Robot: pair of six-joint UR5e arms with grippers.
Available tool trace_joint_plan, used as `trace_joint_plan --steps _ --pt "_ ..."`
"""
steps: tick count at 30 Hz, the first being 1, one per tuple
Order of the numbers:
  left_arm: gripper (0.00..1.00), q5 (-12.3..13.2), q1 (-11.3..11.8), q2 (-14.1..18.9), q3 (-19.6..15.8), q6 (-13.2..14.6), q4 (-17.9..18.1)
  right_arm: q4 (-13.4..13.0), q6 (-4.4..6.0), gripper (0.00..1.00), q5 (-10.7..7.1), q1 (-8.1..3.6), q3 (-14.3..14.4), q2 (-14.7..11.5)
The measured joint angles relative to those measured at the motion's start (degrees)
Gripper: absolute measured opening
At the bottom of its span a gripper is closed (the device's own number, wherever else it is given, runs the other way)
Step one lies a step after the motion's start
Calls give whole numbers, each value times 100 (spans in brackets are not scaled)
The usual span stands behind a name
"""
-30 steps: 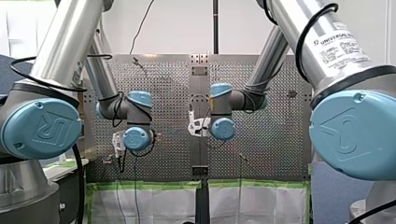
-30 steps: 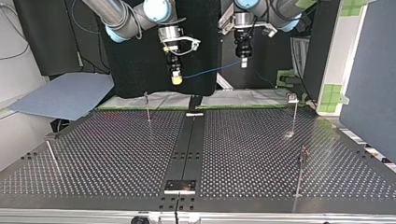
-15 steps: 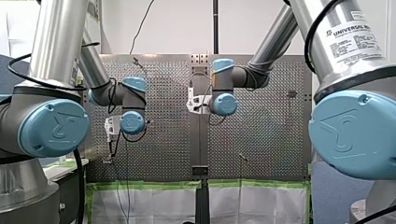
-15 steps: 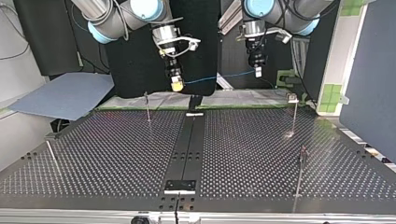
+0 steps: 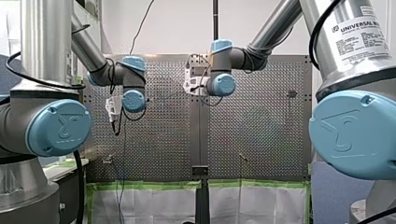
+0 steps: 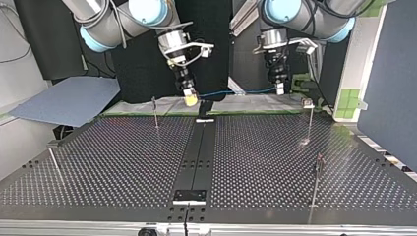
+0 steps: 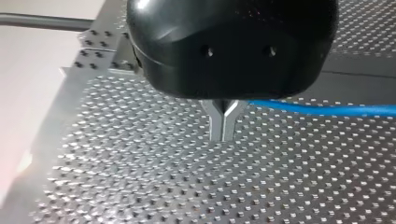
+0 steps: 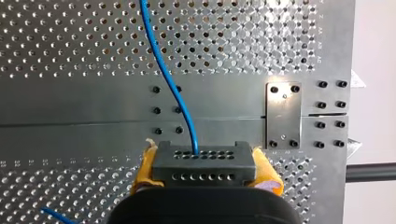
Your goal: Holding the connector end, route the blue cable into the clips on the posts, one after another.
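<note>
Clock positions are read on the perforated table (image 6: 123, 162) as the top view showed it. A black centre strip (image 6: 196, 152) ran from the near edge at 6 o'clock towards 12. Nearest stood the 4 o'clock post (image 6: 316, 184), then the 9 o'clock post (image 6: 54, 162). Farther off were the 2 o'clock post (image 6: 310, 120) and the 11 o'clock post (image 6: 155, 113). All four were thin and well apart, with broad open plate between them. At the far edge both grippers hung above the table. My right gripper (image 6: 189, 98) was at 12 o'clock, just beyond the 11 o'clock post. In the right wrist view its yellow pads (image 8: 267, 176) were clamped on both sides of the connector (image 8: 201, 161), a dark grey block with rows of small holes. The blue cable (image 6: 231, 91), thin and smooth, left the block's face and ran in a nearly level line towards 1 o'clock, to my left gripper (image 6: 279, 89). In the left wrist view that gripper's metal fingers (image 7: 217, 122) were pressed to a narrow point, with the cable leaving beside them. The cable hung clear of every post.
</note>
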Motion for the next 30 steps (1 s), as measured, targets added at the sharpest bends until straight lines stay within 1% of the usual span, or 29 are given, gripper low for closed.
trace_joint_plan --steps 4,8,12,14,18,21,24,30 --pt "0 -17 31 233 67 -138 -234 10 68 0 -71 2 -98 59" --pt "0 -18 57 457 157 -271 -456 83 73 0 -151 45 -283 235" --pt "0 -23 77 692 285 -328 -664 172 81 0 -188 119 -512 441" --pt "0 -22 82 810 375 -360 -766 226 96 0 -208 155 -621 486" --pt "0 -23 85 1005 555 -397 -929 436 150 0 -257 228 -880 522" --pt "0 -27 94 1095 714 -407 -1057 607 164 0 -281 265 -1071 528" --pt "0 -30 107 1125 849 -410 -1161 722 176 0 -329 292 -1231 534" --pt "0 -43 171 1130 1111 -410 -1329 921 253 0 -398 352 -1577 541"
